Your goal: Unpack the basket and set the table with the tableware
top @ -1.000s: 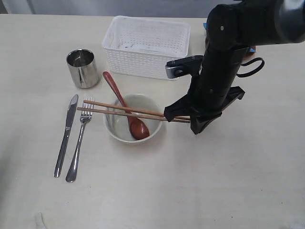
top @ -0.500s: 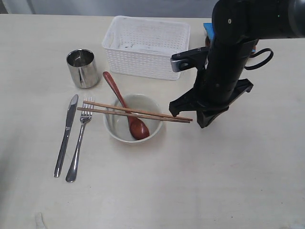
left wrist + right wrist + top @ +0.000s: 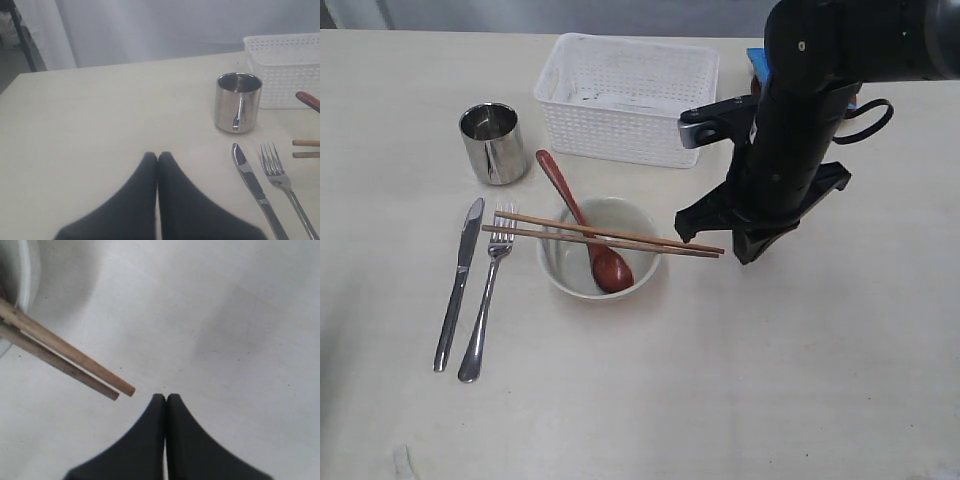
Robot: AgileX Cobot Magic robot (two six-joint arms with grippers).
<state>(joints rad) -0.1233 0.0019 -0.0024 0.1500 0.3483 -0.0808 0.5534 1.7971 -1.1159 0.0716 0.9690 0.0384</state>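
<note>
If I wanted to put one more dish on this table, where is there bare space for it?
The widest bare stretch of table spans the exterior view's bottom, below the knife, fork and bowl. More lies left of the cup. It is crowded between basket, cup and bowl, where spoon and chopsticks lie.

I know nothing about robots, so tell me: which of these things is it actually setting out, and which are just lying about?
Part of the job: basket, cup, knife, fork, bowl, spoon, chopsticks.
Just lying about: blue packet, mostly hidden behind the arm.
</note>
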